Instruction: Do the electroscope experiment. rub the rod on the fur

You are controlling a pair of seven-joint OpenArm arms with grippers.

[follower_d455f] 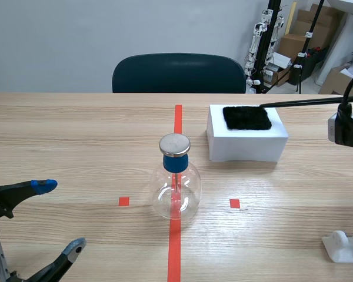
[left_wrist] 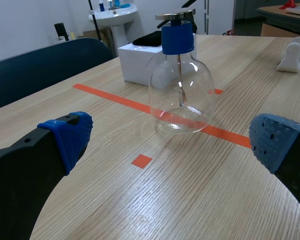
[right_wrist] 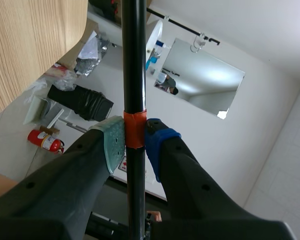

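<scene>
Rubbing step: the rod [follower_d455f: 306,101] is to be slid back and forth over the fur [follower_d455f: 247,117], with its far end kept down on the soft black patch.
Doing it well: short, gentle strokes are probably best. The rod should be kept low and flat so that more of it gets rubbed. If it is pushed too hard, the white box [follower_d455f: 247,147] could be shoved along the table [follower_d455f: 76,135]. The rod should be kept away from the electroscope [follower_d455f: 175,182] until the rubbing is done.
Right end effector [right_wrist: 135,137]: it is closed on the rod, which is pinched between the two pads at an orange tape band [right_wrist: 135,129].
Left end effector [follower_d455f: 60,216]: it is opened wide and nothing is held. It is parked low at the near left of the table, with the electroscope ahead of it.
Where the rod is: it is held out from the right, over the table. Its tip is at the far right corner of the fur. Whether it touches the fur cannot be told.
How the rod looks: it is long, thin, straight and black. It is judged to be hard and smooth.
How the fur looks: it is a flat, dark, fuzzy square laid on top of the white box.
</scene>
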